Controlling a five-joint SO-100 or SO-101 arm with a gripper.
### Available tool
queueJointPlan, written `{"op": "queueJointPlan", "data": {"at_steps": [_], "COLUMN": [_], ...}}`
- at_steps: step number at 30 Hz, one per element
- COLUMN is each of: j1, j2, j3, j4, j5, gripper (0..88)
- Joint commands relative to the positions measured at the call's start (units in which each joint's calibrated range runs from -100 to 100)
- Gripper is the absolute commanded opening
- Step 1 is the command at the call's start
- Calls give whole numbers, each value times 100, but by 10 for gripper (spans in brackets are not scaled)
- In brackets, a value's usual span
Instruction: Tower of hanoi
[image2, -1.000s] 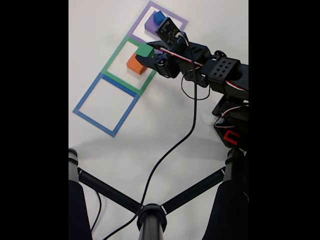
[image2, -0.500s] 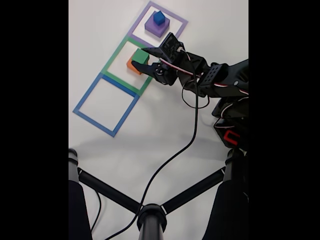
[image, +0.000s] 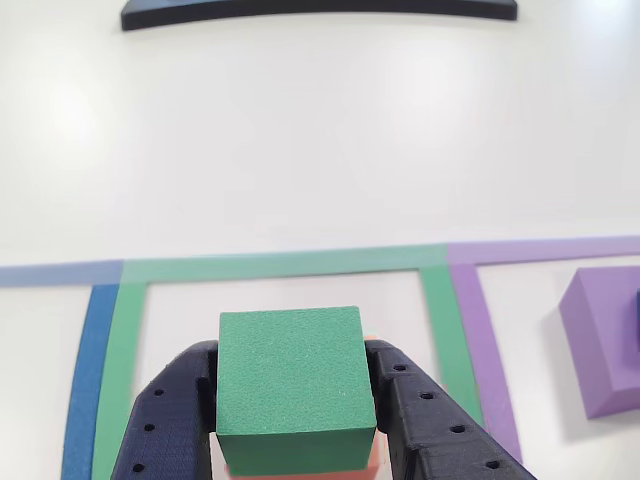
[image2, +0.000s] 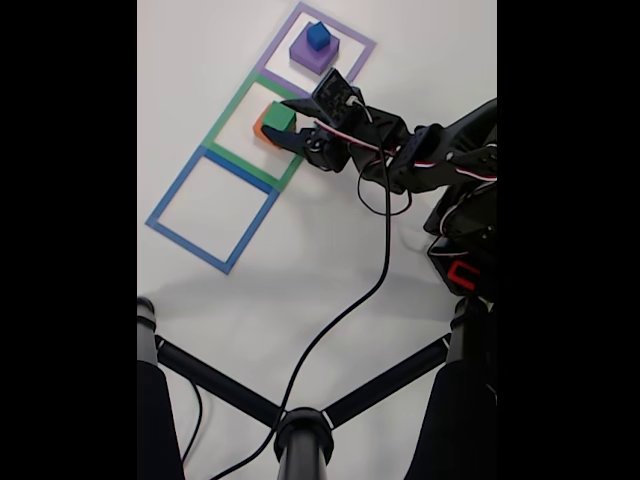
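The black two-finger gripper (image: 293, 400) has its fingers closed against the green foam cube (image: 291, 388), which is held just above the orange block (image2: 262, 130) inside the green taped square (image2: 222, 118).

The green cube (image: 291, 388) hides nearly all the orange block (image2: 262, 131); the purple block (image: 606, 338) runs off frame.

In the fixed view your arm (image2: 440, 160) reached from the right edge toward the upper middle of the frame, its wrist angled down and left, with the gripper (image2: 285, 125) at its tip. In the other view the gripper (image: 290, 400) sat at the bottom centre, its two dark fingers (image: 170, 420) pressed against opposite sides of the green cube (image: 290, 375)
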Motion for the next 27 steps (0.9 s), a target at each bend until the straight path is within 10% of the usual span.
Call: {"op": "queueJointPlan", "data": {"at_steps": [1, 27], "j1": [90, 52], "j2": [158, 959], "j3": [-355, -473], "j4": [-248, -944], "j5": [79, 79], "gripper": [45, 47]}}
